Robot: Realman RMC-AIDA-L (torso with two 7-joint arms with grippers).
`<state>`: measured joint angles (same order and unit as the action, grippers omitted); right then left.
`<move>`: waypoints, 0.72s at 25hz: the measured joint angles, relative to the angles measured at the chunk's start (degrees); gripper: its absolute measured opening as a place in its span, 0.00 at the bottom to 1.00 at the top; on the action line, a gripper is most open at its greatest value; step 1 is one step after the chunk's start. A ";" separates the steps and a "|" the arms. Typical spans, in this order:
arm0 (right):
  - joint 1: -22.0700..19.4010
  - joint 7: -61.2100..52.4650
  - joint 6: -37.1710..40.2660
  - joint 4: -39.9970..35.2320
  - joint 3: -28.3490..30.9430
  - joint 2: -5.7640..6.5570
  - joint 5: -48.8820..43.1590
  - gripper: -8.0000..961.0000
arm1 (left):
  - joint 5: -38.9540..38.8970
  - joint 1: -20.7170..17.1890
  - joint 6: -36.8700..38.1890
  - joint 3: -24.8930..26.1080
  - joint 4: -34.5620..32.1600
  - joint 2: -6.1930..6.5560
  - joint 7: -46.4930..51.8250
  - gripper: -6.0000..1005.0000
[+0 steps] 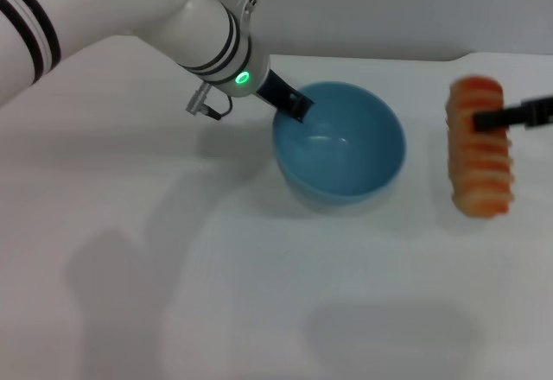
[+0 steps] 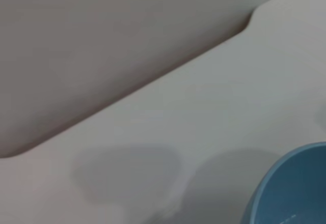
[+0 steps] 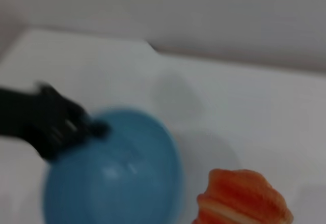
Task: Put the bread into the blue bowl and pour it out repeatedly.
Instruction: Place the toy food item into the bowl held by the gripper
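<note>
One blue bowl (image 1: pixel 340 142) is on the white table, and one bread loaf (image 1: pixel 479 147) is held in the air above the table (image 1: pixel 259 294). The bowl stands upright near the middle of the table, with nothing inside it. The bread is well apart from it to the right, its orange and cream bands facing up.

Two grippers are at work. The left gripper (image 1: pixel 292 101) reaches in from the far left, and its dark fingers are clamped on the bowl's far-left rim; the right wrist view shows the same black gripper (image 3: pixel 61 124) at the bowl's edge (image 3: pixel 114 170). The right gripper (image 1: pixel 497 118) comes in from the right edge, and a dark finger lies across the upper part of the bread; the gripper is holding the loaf.
</note>
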<state>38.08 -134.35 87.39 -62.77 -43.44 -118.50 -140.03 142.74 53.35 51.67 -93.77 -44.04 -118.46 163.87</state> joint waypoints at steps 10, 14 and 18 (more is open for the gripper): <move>3.29 0.07 -11.56 6.09 -10.80 0.00 11.81 0.35 | -6.45 0.59 1.60 -4.54 -0.52 -0.10 -0.29 0.01; 4.63 0.06 -14.63 9.94 -14.43 -0.07 12.40 0.33 | -7.10 0.43 1.42 -4.70 -0.68 -0.09 -0.35 0.01; 6.56 0.03 -16.71 15.29 -17.43 -0.18 13.06 0.31 | -7.55 0.08 0.66 -4.73 -0.78 -0.10 -0.37 0.01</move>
<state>44.64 -134.33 70.69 -47.48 -60.87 -118.68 -126.97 135.19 53.43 52.33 -98.50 -44.81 -118.56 163.50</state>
